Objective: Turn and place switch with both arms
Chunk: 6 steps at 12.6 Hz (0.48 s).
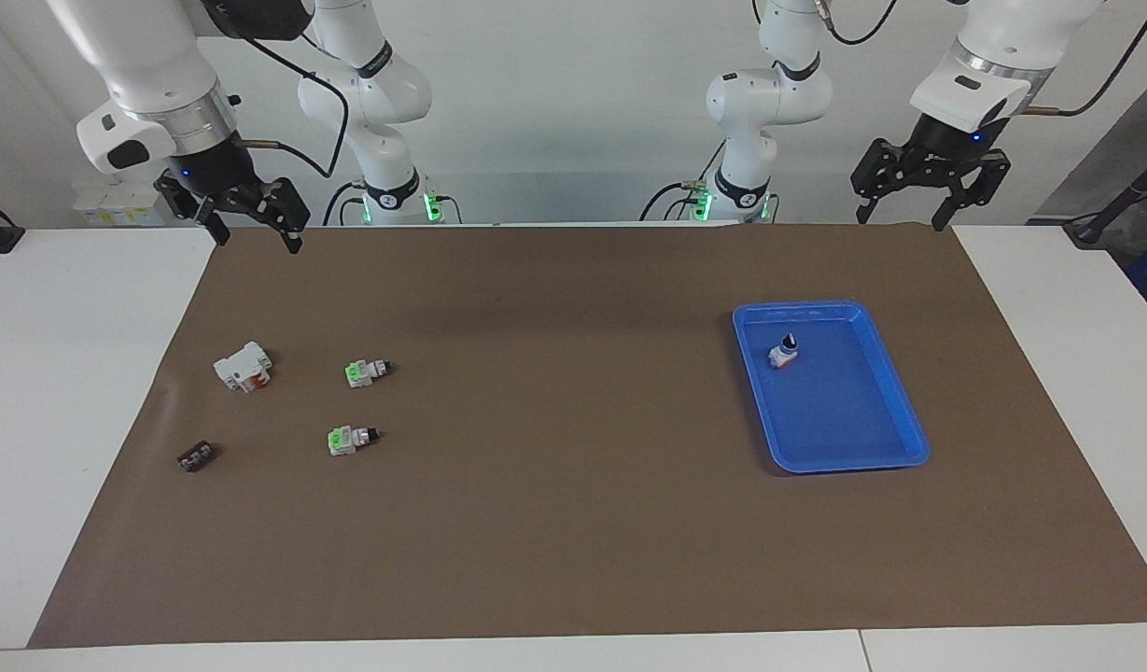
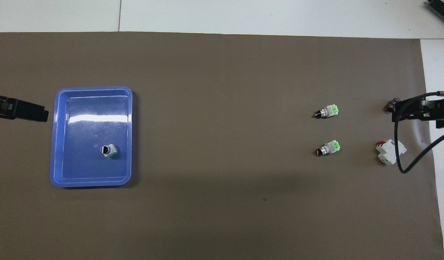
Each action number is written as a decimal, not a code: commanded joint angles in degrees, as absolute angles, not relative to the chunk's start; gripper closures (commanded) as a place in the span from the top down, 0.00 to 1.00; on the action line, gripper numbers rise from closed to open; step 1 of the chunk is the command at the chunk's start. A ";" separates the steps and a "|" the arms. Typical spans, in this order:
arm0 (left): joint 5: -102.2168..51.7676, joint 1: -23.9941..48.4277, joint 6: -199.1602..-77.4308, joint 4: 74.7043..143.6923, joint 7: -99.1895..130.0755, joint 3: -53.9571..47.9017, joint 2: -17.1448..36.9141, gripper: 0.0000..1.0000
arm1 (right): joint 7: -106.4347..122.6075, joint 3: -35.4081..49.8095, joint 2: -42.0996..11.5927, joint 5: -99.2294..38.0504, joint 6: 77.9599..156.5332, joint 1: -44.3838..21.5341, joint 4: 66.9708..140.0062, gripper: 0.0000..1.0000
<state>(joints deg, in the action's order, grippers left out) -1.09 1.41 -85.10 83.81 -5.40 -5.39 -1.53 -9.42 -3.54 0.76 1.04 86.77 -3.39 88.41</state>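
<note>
- One switch [image 1: 784, 354] standing knob-up in the tray [image 1: 900, 411], in the part of it nearer the robots; judged already turned and placed
- Two more switches lying on the mat [image 1: 573, 523], well apart from the tray toward the right arm's end: near switch [image 1: 365, 371] and far switch [image 1: 349, 439], the second lying farther from the robots
- White block [image 1: 243, 366] and black piece [image 1: 196, 456] lying farther still from the tray than those two; not part of the job
- Left tool [image 1: 902, 211] raised over the mat's edge, at the tray's outer side, fingers spread, holding nothing
- Right tool [image 1: 257, 235] raised over the mat's edge, well apart from the tray at the right arm's end, fingers spread, empty
- Step in hand, as judged: between cycles, both tools up and clear, next pick not yet begun
- Next move likely calls for lowering the right tool onto one lying switch, pinching across its grey body; then a handover to the left tool so the knob ends up; then setting down in the tray clear of the standing switch
</note>
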 commanded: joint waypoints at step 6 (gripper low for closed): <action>-0.26 5.63 -83.24 86.75 -5.54 -0.18 -3.52 1.00 | -7.82 -3.60 1.23 0.53 87.37 -3.08 89.21 1.00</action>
